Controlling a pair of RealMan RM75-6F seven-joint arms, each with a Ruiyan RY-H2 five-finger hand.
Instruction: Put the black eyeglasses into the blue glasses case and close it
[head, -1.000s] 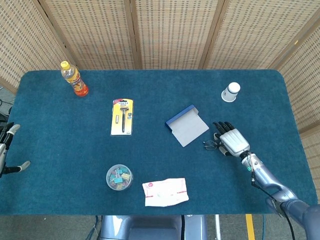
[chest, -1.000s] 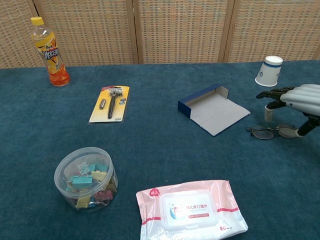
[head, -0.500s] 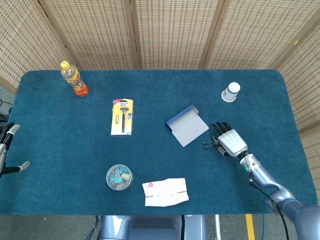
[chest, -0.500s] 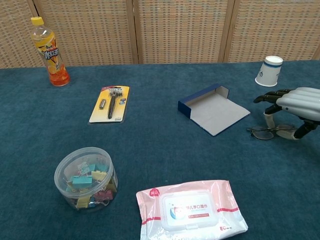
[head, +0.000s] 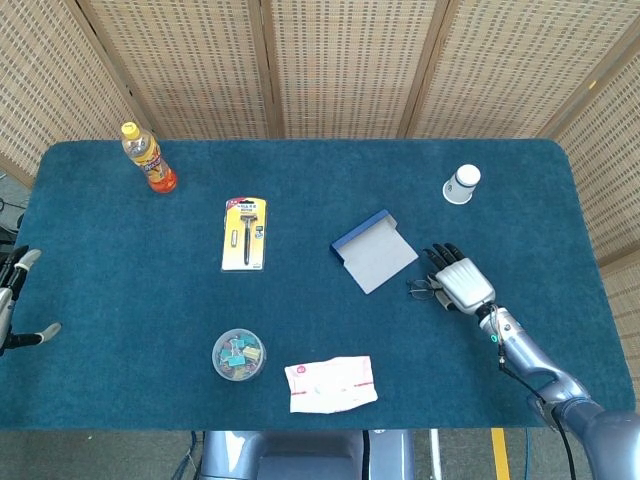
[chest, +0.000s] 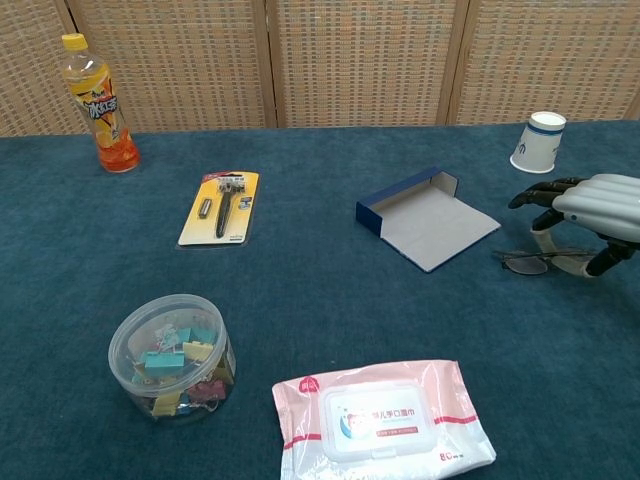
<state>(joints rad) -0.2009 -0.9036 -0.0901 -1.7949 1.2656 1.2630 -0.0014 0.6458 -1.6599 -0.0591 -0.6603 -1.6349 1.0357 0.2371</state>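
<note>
The black eyeglasses (head: 420, 290) (chest: 528, 263) lie on the blue cloth just right of the blue glasses case (head: 375, 255) (chest: 430, 225). The case lies open, its grey inside facing up. My right hand (head: 462, 283) (chest: 592, 200) hovers palm down over the right part of the glasses. Its thumb and index fingertip are close together and reach down on both sides of the frame, which mostly rests on the table. My left hand (head: 12, 300) shows only at the left edge of the head view, fingers apart and holding nothing.
A paper cup (head: 462, 184) (chest: 540, 142) stands behind the right hand. Further left lie a razor pack (head: 245, 233) (chest: 221, 207), an orange drink bottle (head: 149, 159) (chest: 97, 103), a tub of clips (head: 238, 354) (chest: 172, 357) and a wipes pack (head: 330, 383) (chest: 385, 420).
The right hand has brought its fingers closer around the glasses. The glasses, the case and the left hand have stayed put.
</note>
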